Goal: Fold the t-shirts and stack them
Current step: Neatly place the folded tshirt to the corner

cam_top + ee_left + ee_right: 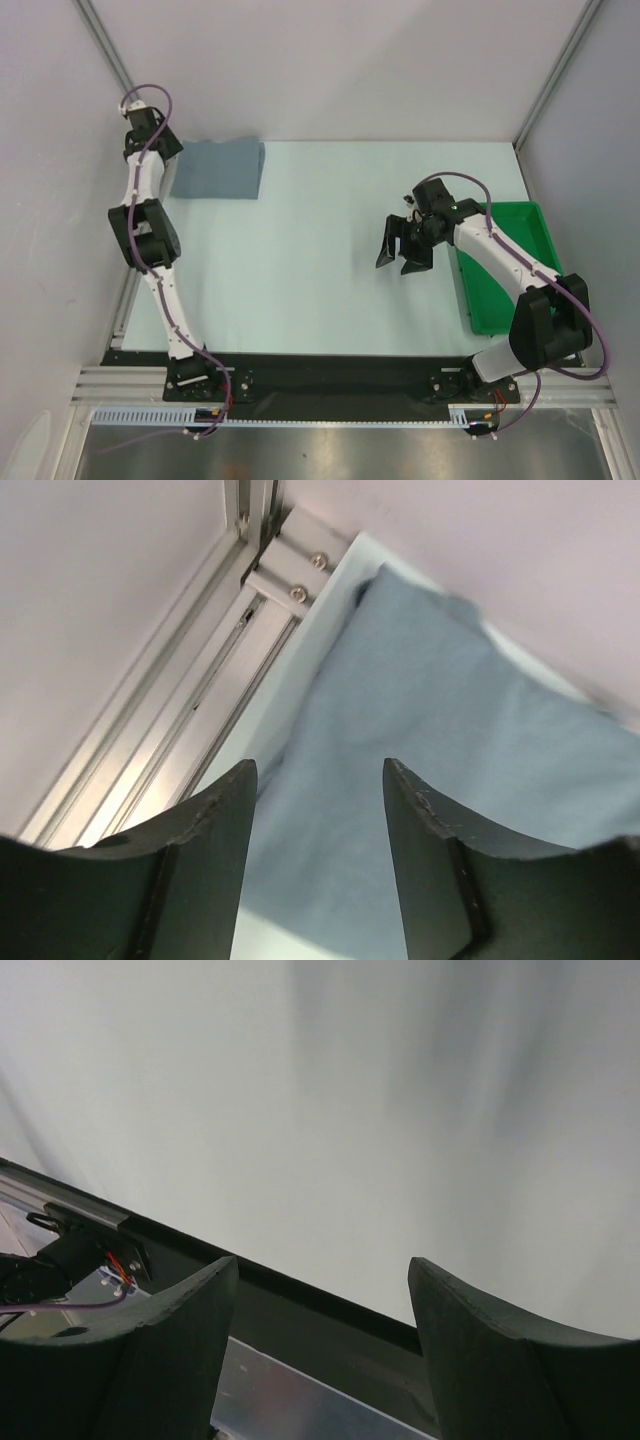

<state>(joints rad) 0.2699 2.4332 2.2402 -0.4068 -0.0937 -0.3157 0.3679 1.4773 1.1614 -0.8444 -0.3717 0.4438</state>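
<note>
Left wrist: left tool (320,772) above folded t-shirt (450,710)

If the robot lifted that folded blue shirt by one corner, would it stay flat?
Probably not: the folded t-shirt is soft cloth with a rounded, rumpled edge, so it would likely droop and unfold. It lies thin and flat, so it is probably light.

A folded t-shirt (218,170) lies in the far left corner of the table (320,260), with the left hand (320,775) at its left side. The tray (492,298) stands on the table at the right edge. The right hand (402,258) hangs just left of it, well apart from the t-shirt.
</note>
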